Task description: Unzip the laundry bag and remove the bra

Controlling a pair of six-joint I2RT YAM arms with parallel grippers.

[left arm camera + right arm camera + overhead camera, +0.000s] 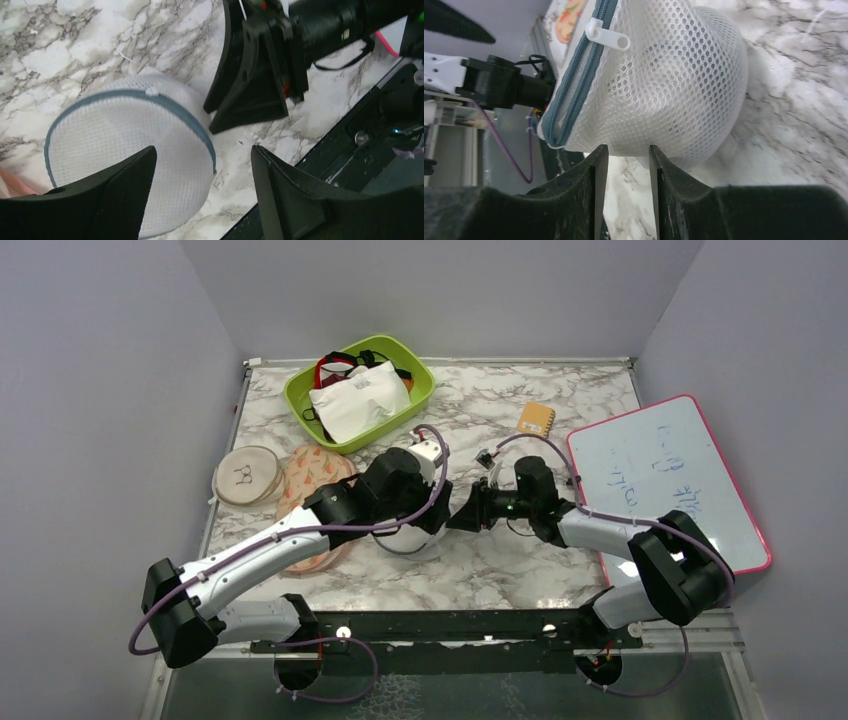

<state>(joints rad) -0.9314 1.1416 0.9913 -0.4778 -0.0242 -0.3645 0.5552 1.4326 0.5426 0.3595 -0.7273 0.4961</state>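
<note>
The laundry bag (408,541) is a round white mesh dome with a grey-blue zip band, lying on the marble table (500,560) at the centre. My left gripper (418,517) hovers just above it, open wide and empty; in the left wrist view (202,150) one finger is over the bag (125,145), the other over bare marble. My right gripper (454,517) comes in from the right. Its fingers stand a narrow gap apart (629,148), tips at the bag's mesh (664,85), nothing between them. The white zip pull (608,36) lies on the band. The bra cannot be made out.
A green bin (300,400) at the back holds a white rectangular pouch (358,400) and dark straps. A beige disc (245,475) and an orange patterned cloth (315,472) lie left of the bag. A whiteboard (660,480) lies right, a small yellow item (536,419) to its left.
</note>
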